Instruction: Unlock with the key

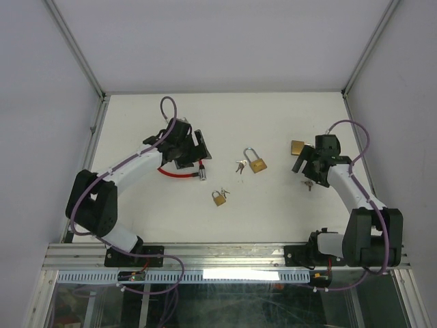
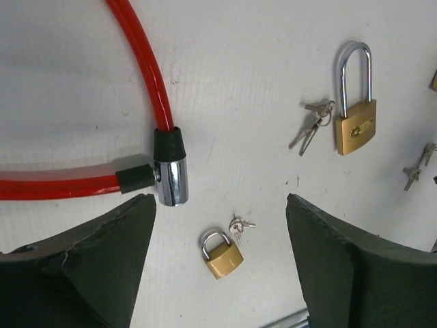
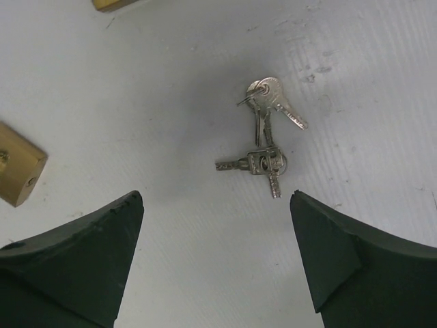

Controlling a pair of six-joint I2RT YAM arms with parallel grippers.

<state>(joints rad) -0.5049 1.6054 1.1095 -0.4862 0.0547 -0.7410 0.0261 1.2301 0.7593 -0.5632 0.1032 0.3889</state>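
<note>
A bunch of silver keys (image 3: pixel 266 147) lies on the white table just ahead of my right gripper (image 3: pixel 216 197), which is open and empty above the table; in the top view the keys (image 1: pixel 308 183) lie beside that gripper (image 1: pixel 305 164). A brass padlock (image 1: pixel 297 147) lies at its far left, its corner (image 3: pixel 17 171) showing in the right wrist view. My left gripper (image 2: pixel 218 201) is open and empty, hovering by the red cable lock (image 2: pixel 147 68) and its chrome barrel (image 2: pixel 171 179). A small brass padlock (image 2: pixel 222 255) with its keys (image 2: pixel 240 224) lies on the table near the left gripper.
A long-shackle brass padlock (image 1: pixel 255 162) with its own keys (image 1: pixel 240 166) lies mid-table; both also show in the left wrist view, padlock (image 2: pixel 356 123) and keys (image 2: pixel 313 126). The small padlock (image 1: pixel 218 198) is nearer the front. Enclosure walls stand on three sides.
</note>
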